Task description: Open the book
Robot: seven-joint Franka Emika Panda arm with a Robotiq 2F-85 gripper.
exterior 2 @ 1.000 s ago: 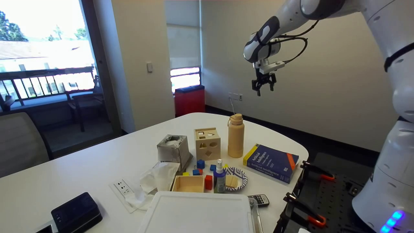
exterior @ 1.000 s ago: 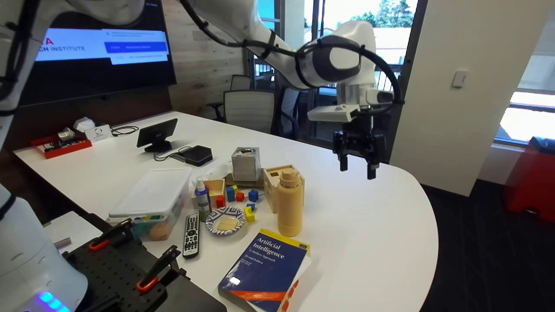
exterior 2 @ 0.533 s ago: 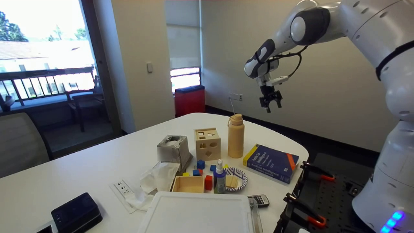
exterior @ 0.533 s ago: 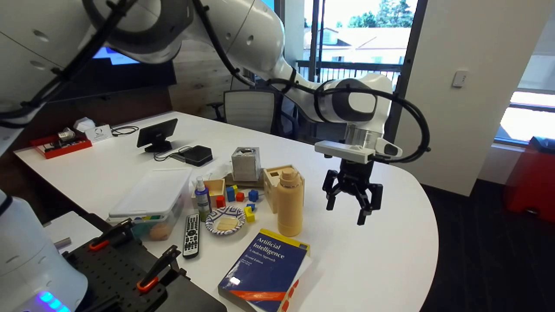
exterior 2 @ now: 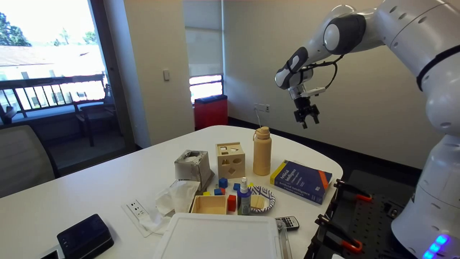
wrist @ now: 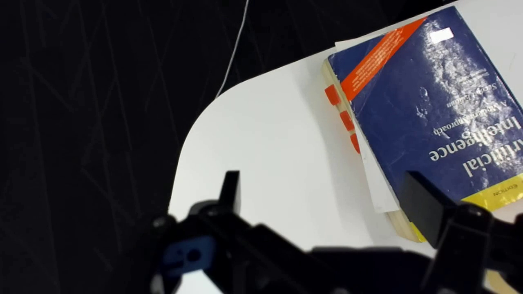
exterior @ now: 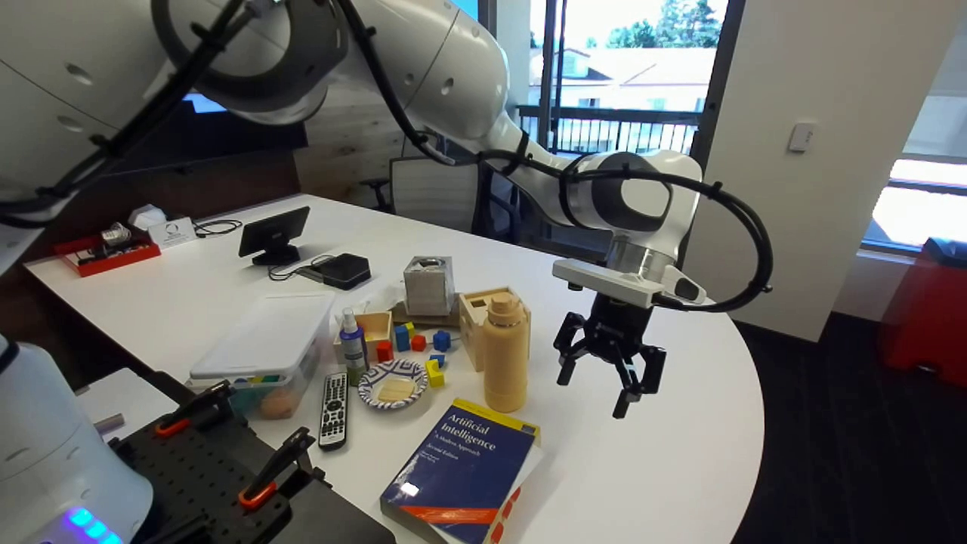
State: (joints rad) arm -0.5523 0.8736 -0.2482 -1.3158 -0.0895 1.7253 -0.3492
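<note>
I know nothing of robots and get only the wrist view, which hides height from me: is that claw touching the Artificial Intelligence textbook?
Observer: No. In both exterior views the gripper hangs in the air, apart from the textbook.
Visitor: Fine. What is on the long side that my picture hides?
Observer: That is the spine; an exterior view shows the title printed along it too.
Visitor: And does anything lie out past that side?
Observer: Yes, a remote control lies on the white table there, not touching the textbook.
</note>
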